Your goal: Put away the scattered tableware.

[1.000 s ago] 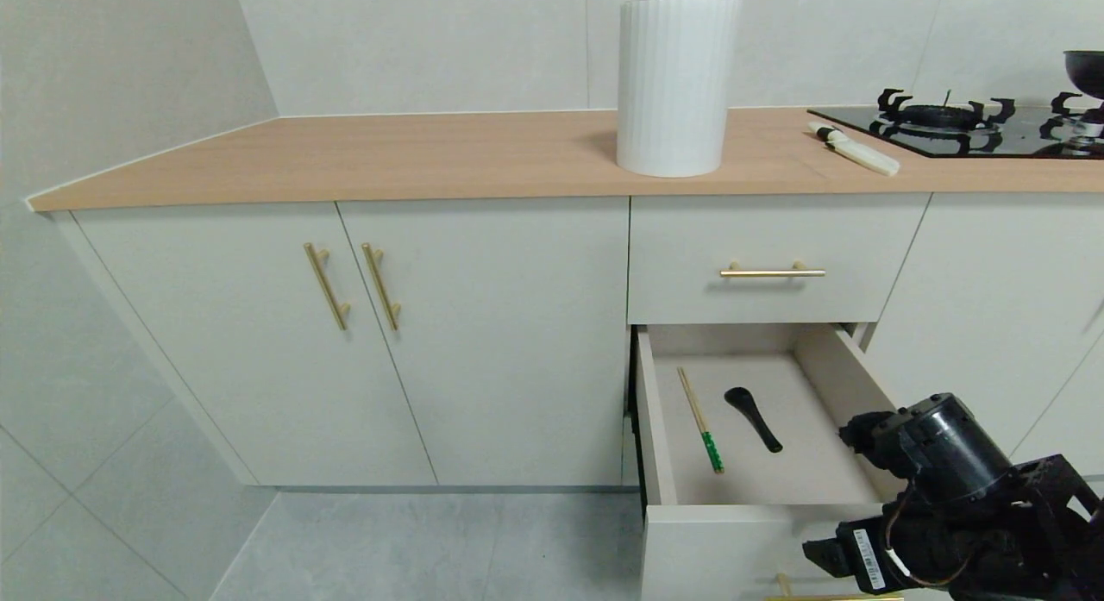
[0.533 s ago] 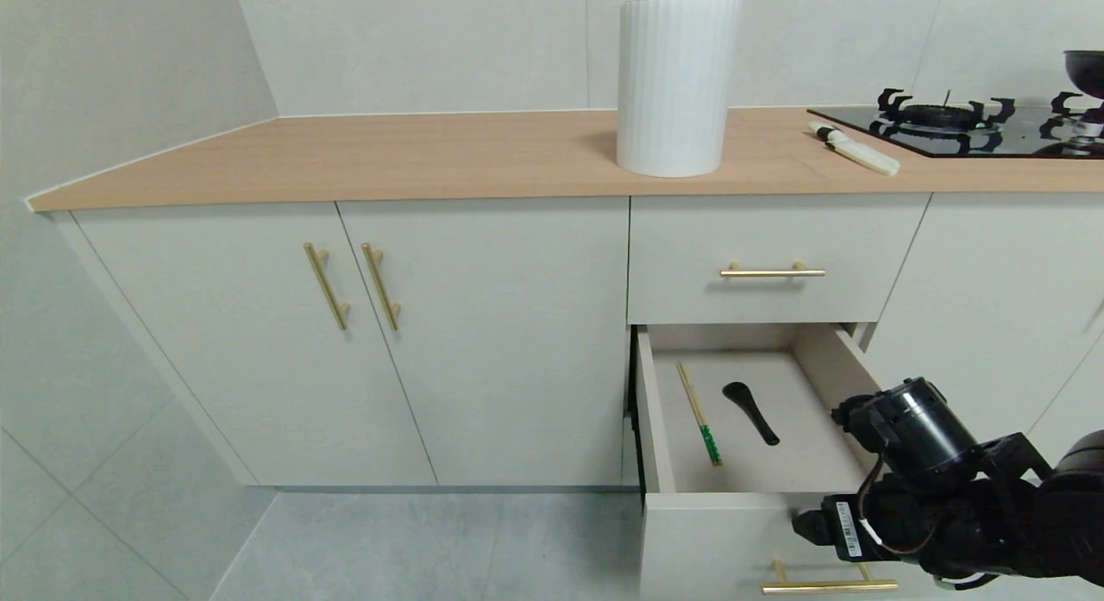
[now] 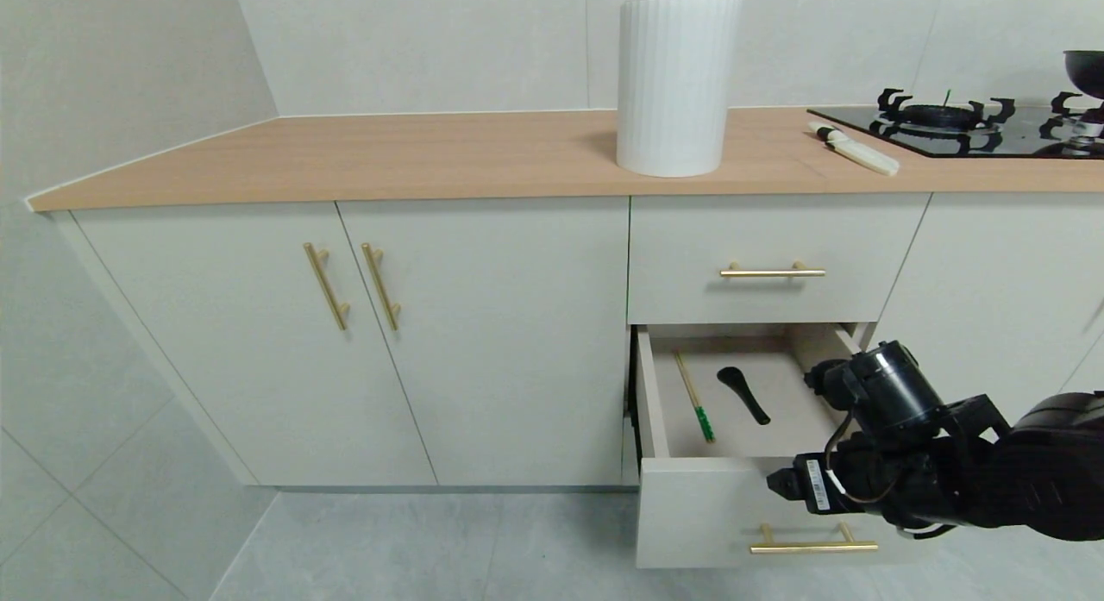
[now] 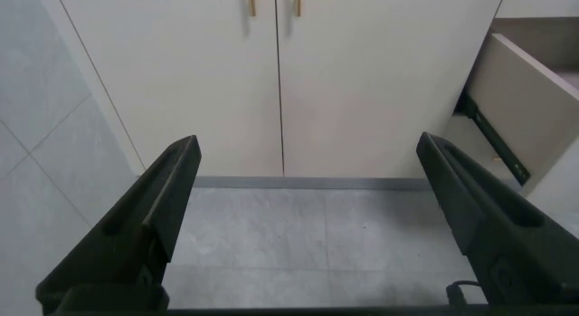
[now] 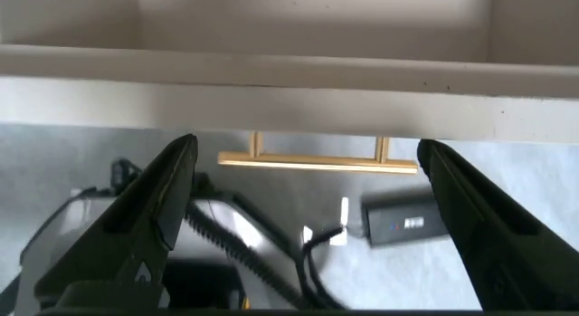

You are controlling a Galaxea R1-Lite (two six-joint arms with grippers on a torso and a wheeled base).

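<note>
The lower drawer stands partly open. Inside it lie a pair of wooden chopsticks with green ends and a black spoon. My right gripper is against the drawer's front panel, just above its gold handle. In the right wrist view that gripper is open, with the panel's top edge and the handle between its fingers. My left gripper hangs open and empty over the floor, facing the cupboard doors. A white utensil with a dark band lies on the counter.
A tall white ribbed canister stands on the wooden counter. A black gas hob is at the far right. The upper drawer and the two cupboard doors are closed. Grey tiled floor lies below.
The lower drawer has slid inward toward the cabinet, showing less of its inside. My right arm has moved forward with the drawer front.
</note>
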